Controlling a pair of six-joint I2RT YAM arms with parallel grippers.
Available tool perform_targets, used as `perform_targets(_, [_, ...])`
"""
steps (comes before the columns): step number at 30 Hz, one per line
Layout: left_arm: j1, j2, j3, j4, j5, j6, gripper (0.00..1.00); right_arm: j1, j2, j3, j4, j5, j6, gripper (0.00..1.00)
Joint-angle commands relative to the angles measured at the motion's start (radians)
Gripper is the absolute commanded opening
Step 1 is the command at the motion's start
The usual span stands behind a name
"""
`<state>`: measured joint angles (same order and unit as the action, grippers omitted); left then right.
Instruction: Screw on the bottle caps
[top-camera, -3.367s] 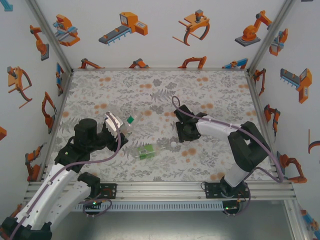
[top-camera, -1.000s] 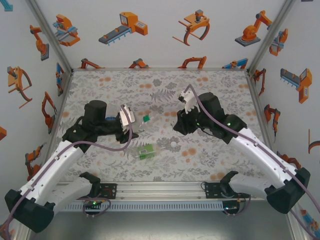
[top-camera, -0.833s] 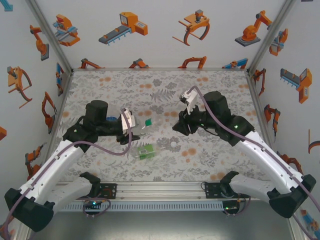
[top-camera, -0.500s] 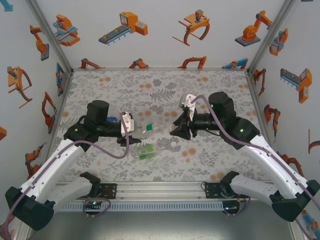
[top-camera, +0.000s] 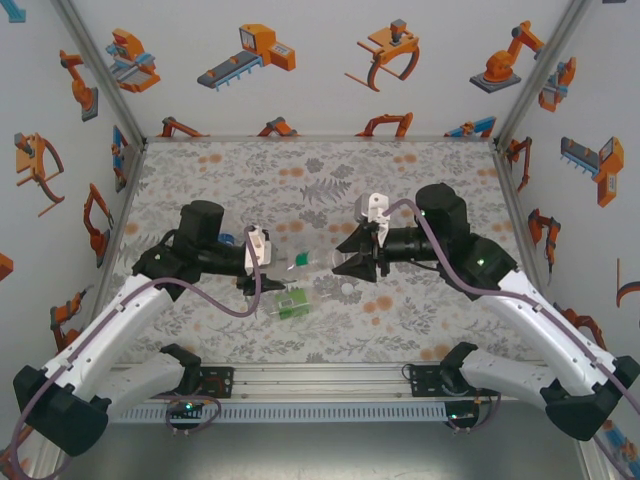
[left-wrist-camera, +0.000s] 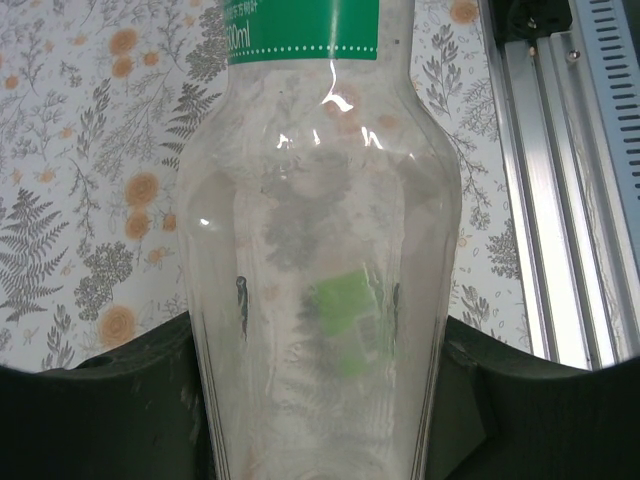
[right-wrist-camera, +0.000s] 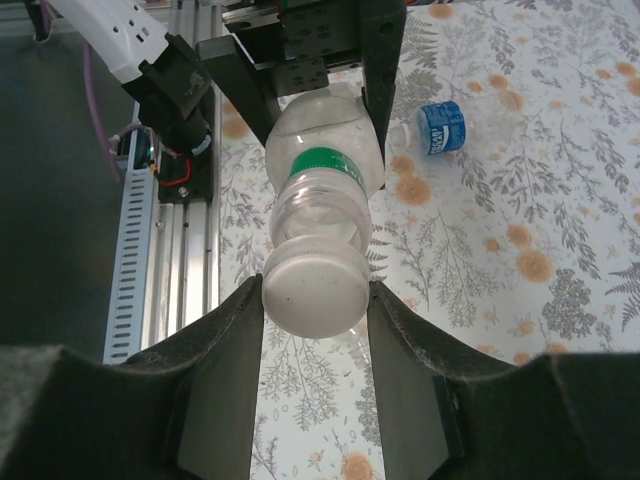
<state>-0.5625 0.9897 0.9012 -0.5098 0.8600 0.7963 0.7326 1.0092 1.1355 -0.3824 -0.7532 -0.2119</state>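
Above the desk, the left end effector grips a green-labelled bottle level; the right end effector pinches a white cap at its mouth. Tightening seems unfinished; another bottle and loose cap wait below.

Floral table, white cap, blue-labelled bottle, clear bottle, perhaps green-labelled.

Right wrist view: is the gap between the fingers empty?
No, a small round white plastic cap sits between the fingers of the right gripper, against the neck of the clear green-labelled plastic bottle.
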Motion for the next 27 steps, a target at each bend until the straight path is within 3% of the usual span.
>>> perform_targets(1, [-0.007, 0.004, 0.016, -0.016, 0.059, 0.028, 0.01, 0.015, 0.017, 0.031, 0.035, -0.035, -0.023, 0.08])
perform_targets(27, [-0.017, 0.023, 0.014, -0.024, 0.075, 0.014, 0.01, 0.070, 0.091, 0.113, -0.070, 0.008, -0.111, 0.05])
